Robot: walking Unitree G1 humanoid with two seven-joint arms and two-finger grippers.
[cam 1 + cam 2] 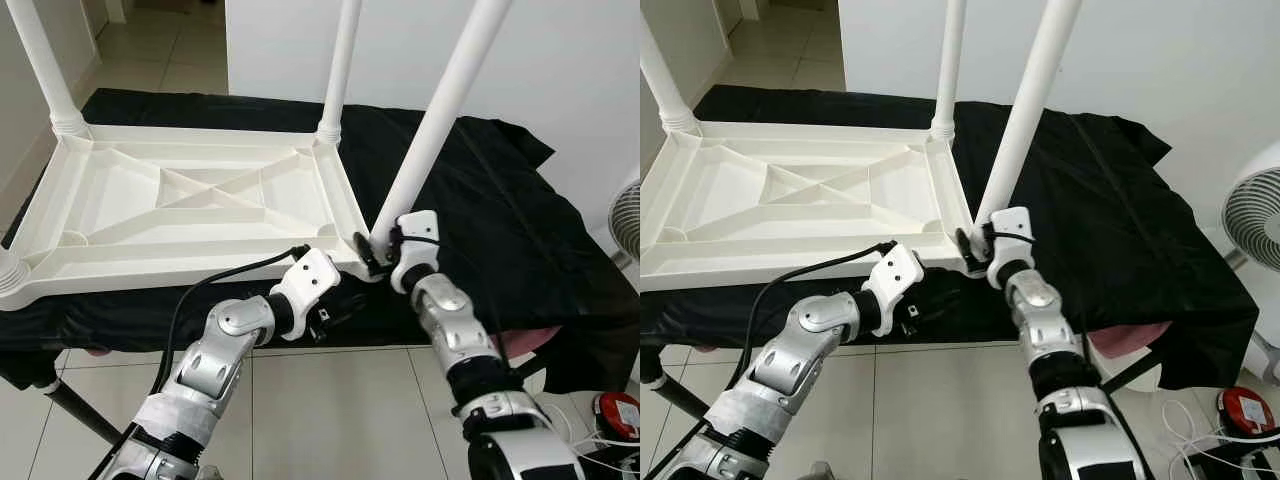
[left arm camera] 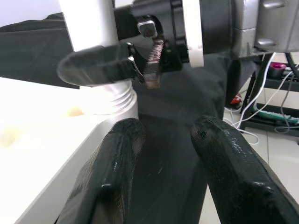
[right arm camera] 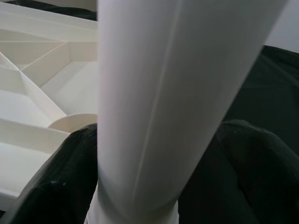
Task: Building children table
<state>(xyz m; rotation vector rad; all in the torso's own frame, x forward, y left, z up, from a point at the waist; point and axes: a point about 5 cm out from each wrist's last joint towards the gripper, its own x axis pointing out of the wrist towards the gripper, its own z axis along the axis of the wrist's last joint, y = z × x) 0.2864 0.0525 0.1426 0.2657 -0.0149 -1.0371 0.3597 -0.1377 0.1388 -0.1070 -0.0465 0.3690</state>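
The white children's table (image 1: pixel 190 200) lies upside down on a black cloth (image 1: pixel 500 210). Its near-right leg (image 1: pixel 440 110) leans in the corner socket, and my right gripper (image 1: pixel 375 255) is shut on the base of this leg; the right wrist view has the leg (image 3: pixel 163 93) between both fingers (image 3: pixel 56 177). My left gripper (image 1: pixel 345 302) sits just below that same corner, at the table's front edge. In the left wrist view its fingers (image 2: pixel 117 154) stand apart with nothing between them, under the threaded leg base (image 2: pixel 110 98). Legs stand upright at the far-left (image 1: pixel 45 60) and far-right (image 1: pixel 340 60) corners.
A white fan (image 1: pixel 1255 210) stands at the right beside the cloth-covered surface. A red object (image 1: pixel 618 410) and white cables lie on the tiled floor at lower right. A white wall (image 1: pixel 560 50) rises behind. A fourth leg base (image 1: pixel 8 270) shows at the near-left corner.
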